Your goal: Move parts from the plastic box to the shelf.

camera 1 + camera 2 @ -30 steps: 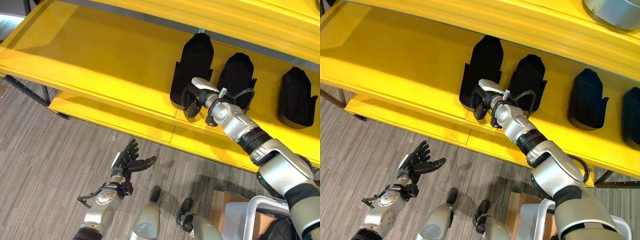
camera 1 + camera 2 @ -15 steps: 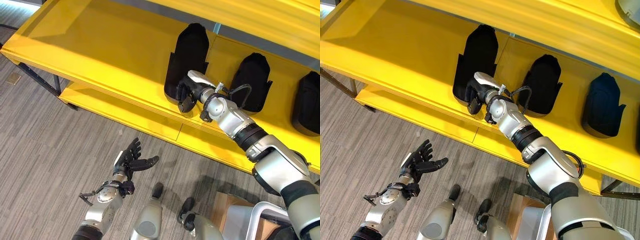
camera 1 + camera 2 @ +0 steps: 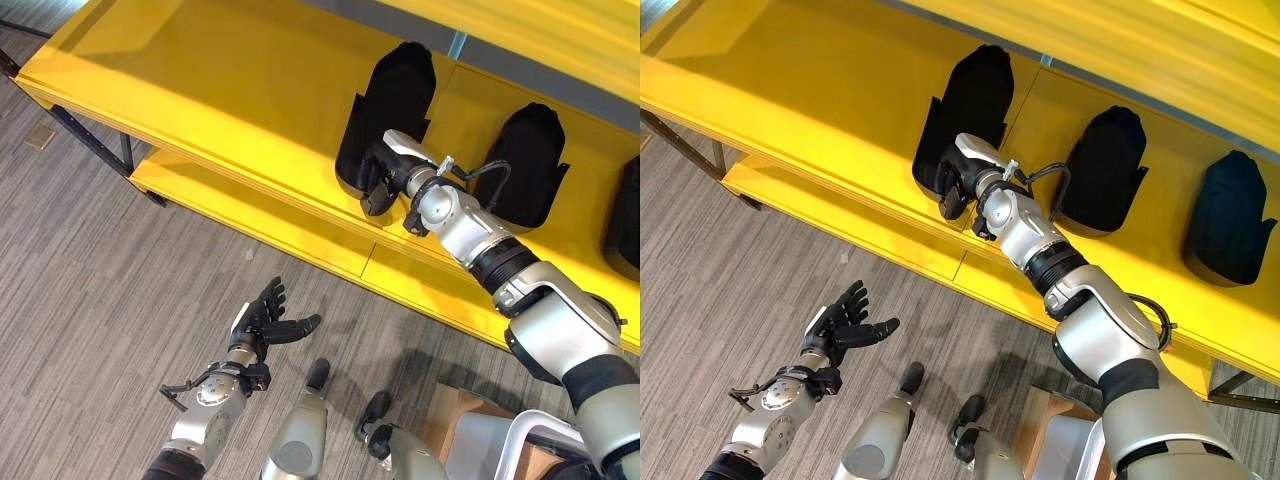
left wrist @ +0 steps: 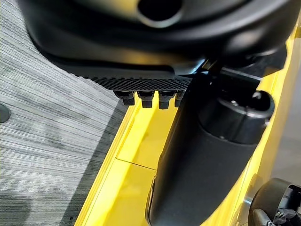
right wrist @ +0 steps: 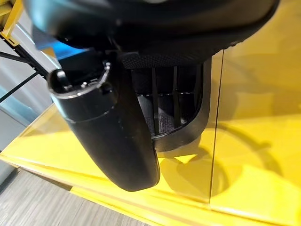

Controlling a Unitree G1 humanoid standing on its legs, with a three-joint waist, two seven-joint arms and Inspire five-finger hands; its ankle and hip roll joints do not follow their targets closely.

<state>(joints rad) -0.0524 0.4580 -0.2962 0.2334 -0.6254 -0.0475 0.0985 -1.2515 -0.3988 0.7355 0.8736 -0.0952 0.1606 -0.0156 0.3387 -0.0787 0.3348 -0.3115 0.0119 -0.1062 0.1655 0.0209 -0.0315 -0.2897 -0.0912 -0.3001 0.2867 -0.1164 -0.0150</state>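
In the left eye view, a yellow shelf is seen carrying a row of black parts. The right hand is laid against the near end of the first black part, with its fingers curled round the part's lower edge. A second black part stands further along the shelf, past the right arm, well apart from the first, and the edge of a third black part is seen beyond it. The left hand is held low over the grey floor, well apart from the shelf, with its fingers spread and nothing in it. A lower yellow board lies between the two hands. A brown box is seen near the right arm's shoulder.

In the right eye view, the same three parts are shown on the shelf, and the right hand is closed on the first black part.

In the left wrist view, the left hand's fingertips are shown straight in a row, with the thumb beside them, above the floor and the yellow shelf edge.

In the right wrist view, the right hand's thumb is seen lying against the rim of the black part, which rests on the shelf. Whether the thumb presses the part cannot be told from this view.
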